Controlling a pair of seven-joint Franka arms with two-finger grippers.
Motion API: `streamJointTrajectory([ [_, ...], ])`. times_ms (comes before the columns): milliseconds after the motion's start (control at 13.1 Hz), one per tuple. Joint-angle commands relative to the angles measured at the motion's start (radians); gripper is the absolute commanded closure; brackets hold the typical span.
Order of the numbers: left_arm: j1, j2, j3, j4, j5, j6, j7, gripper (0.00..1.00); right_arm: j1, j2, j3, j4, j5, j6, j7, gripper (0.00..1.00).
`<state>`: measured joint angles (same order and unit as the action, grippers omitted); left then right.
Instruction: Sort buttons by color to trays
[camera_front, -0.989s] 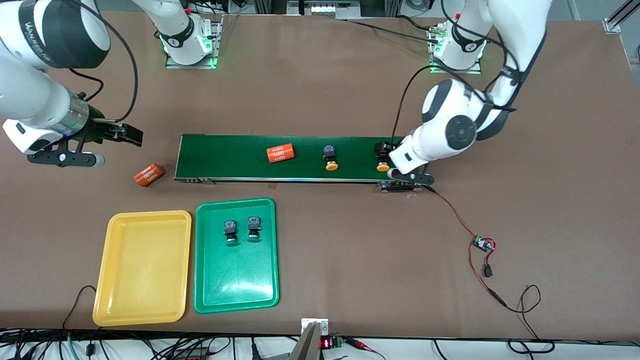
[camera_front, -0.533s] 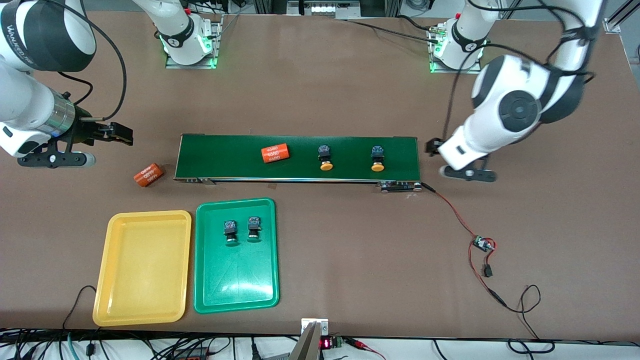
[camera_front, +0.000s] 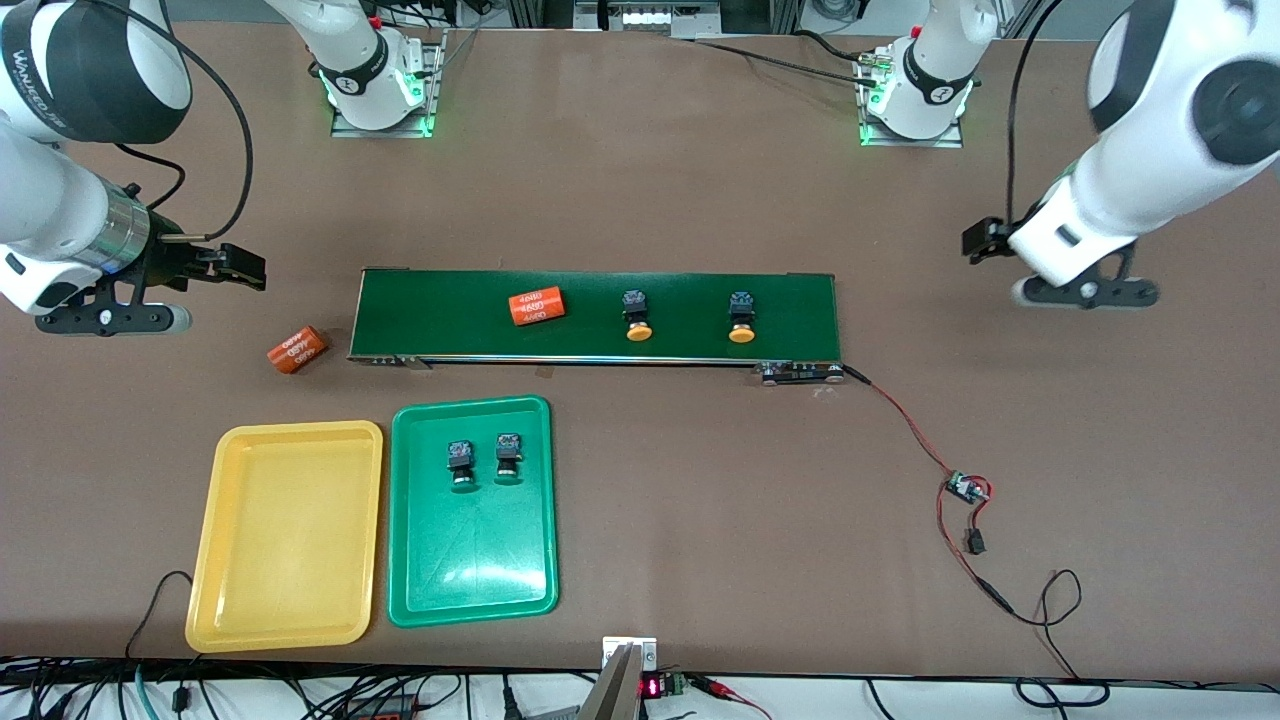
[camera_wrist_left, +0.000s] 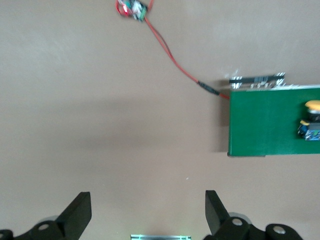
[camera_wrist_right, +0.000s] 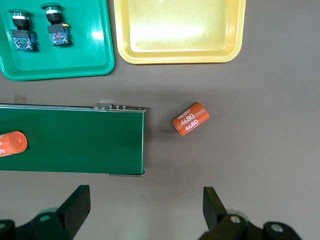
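On the long dark-green belt (camera_front: 595, 315) two buttons with yellow caps lie side by side, one (camera_front: 635, 314) near the middle of the belt and the other (camera_front: 741, 317) closer to the left arm's end. An orange cylinder (camera_front: 536, 306) lies also on the belt, toward the right arm's end, and a second orange cylinder (camera_front: 297, 349) lies on the table just beside that end of the belt. Nearer to the front camera than the belt stand two trays, touching or almost touching. The green tray (camera_front: 472, 560) holds two buttons with green caps (camera_front: 459, 464) (camera_front: 508, 456), close together. The yellow tray (camera_front: 285, 560) is at the right arm's end.

The left gripper (camera_wrist_left: 148, 214) hangs over bare table past the belt's end, fingers spread wide, holding nothing. The right gripper (camera_wrist_right: 146, 206) hangs over the table near the second cylinder, also spread wide and holding nothing.

A red wire (camera_front: 905, 425) runs from the belt to a small circuit board (camera_front: 966, 488).
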<state>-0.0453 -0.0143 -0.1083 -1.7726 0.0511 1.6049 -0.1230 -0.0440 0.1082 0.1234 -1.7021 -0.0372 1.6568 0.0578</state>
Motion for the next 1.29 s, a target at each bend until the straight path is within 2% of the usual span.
streamJointTrajectory([
  [0, -0.007, -0.021, 0.059, 0.07, -0.071, -0.019, 0.034, 0.0, -0.013, -0.018, 0.008, -0.011, 0.017, -0.012, -0.01, 0.0],
  [152, -0.001, -0.022, 0.087, 0.12, -0.068, -0.028, 0.033, 0.0, -0.013, -0.019, 0.008, -0.013, 0.017, -0.012, -0.012, 0.0],
  [457, 0.004, -0.018, 0.087, 0.182, -0.056, -0.158, 0.043, 0.0, -0.013, -0.019, 0.008, -0.013, 0.017, -0.02, -0.012, 0.0],
  [1217, 0.019, -0.006, 0.078, 0.199, -0.057, -0.157, 0.048, 0.0, -0.013, -0.019, 0.008, -0.013, 0.017, -0.022, -0.009, 0.0],
])
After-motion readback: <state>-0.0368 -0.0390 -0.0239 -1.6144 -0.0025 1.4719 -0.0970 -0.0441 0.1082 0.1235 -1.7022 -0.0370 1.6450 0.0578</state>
